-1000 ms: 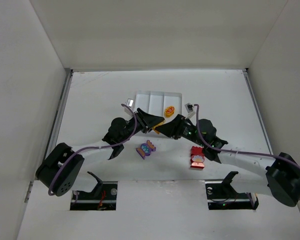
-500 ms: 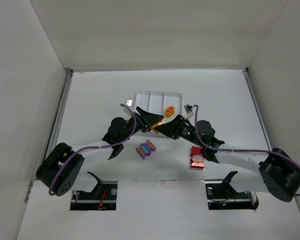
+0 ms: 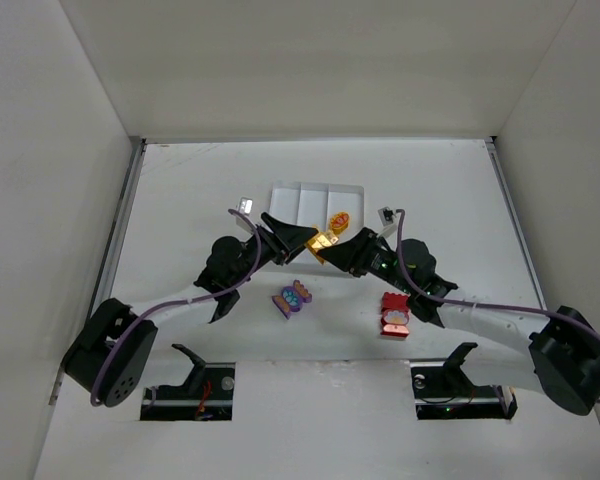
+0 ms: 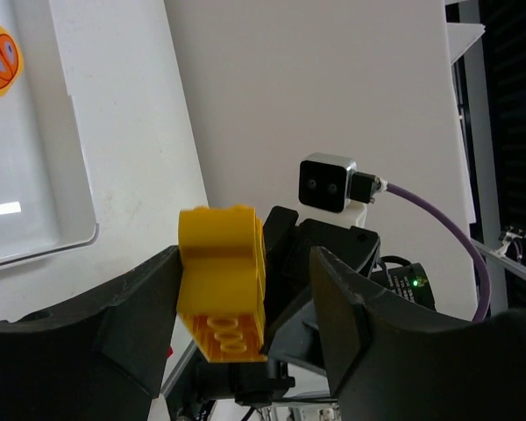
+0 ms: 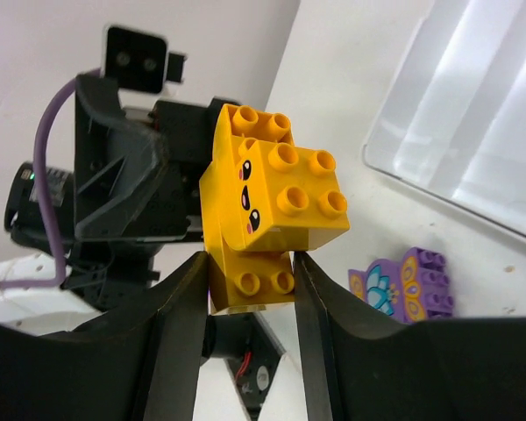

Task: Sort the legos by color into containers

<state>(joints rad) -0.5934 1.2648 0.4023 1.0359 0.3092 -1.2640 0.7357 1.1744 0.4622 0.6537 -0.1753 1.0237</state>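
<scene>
Lying in the right compartment of the white tray point(image 3: 295, 200): glossy orange piece point(image 3: 338, 221). Right gripper point(image 5: 245, 272) is clamping studded yellow bricks point(image 5: 276, 193); left gripper point(image 4: 245, 263) is gaping.

A white bench point(image 3: 180, 190) stood inside a plain white booth. A back wall point(image 3: 310, 60) rose at its far edge, a left wall point(image 3: 40, 200) and a right wall point(image 3: 570, 150) at its sides. Thin grey rails point(image 3: 123, 230) lined both side edges. Two dark rectangular openings point(image 3: 188, 385) sat near. Light was soft and even.
</scene>
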